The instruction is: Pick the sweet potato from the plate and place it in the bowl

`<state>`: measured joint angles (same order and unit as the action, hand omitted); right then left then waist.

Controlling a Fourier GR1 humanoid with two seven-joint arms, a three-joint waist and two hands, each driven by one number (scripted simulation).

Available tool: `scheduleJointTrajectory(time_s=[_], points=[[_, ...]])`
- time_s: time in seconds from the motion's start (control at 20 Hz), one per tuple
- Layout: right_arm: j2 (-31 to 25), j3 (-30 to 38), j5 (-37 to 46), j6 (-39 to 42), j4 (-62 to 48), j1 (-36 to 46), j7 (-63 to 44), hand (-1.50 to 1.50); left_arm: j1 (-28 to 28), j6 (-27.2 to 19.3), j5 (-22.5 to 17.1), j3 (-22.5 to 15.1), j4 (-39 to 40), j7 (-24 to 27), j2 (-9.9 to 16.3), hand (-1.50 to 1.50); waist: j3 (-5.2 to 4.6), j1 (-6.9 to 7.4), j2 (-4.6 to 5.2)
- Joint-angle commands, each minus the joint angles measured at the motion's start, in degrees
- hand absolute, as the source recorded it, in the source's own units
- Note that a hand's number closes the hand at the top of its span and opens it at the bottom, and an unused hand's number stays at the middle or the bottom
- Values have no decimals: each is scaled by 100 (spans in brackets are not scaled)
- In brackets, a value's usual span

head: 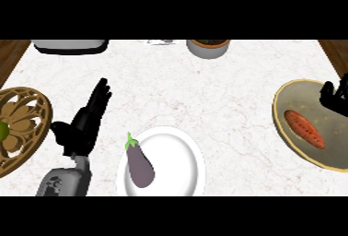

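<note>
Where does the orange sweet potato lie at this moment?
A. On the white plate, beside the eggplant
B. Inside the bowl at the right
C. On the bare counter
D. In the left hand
B: the sweet potato lies inside the bowl at the right; the white plate holds only the eggplant.

White marble counter (pixel 204 83), white plate (pixel 183 143), bowl (pixel 285 99), woven basket (pixel 37 108), potted plant (pixel 209 50), grey appliance (pixel 70 45)

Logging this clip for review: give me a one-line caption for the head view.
Sweet potato lies in the bowl, right hand over its rim; eggplant on white plate; left hand open.
</note>
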<state>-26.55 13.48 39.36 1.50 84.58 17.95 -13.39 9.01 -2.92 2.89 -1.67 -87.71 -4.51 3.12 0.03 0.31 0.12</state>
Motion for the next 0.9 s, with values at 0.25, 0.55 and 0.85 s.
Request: scheduleJointTrajectory(time_s=[0.25,0.55,0.85], points=[[30,459,-1255,699,-1187,5,1349,-150,56,-164,115,-150,-292,-345,-158,0,1,-8,-12],[140,1035,-1983,496,-711,140,1777,-150,-204,104,-72,90,73,232,29,0,-5,-66,-19],[347,1436,-2547,349,-99,-62,1339,-150,173,-18,18,107,143,-127,-14,0,-5,-75,-22]])
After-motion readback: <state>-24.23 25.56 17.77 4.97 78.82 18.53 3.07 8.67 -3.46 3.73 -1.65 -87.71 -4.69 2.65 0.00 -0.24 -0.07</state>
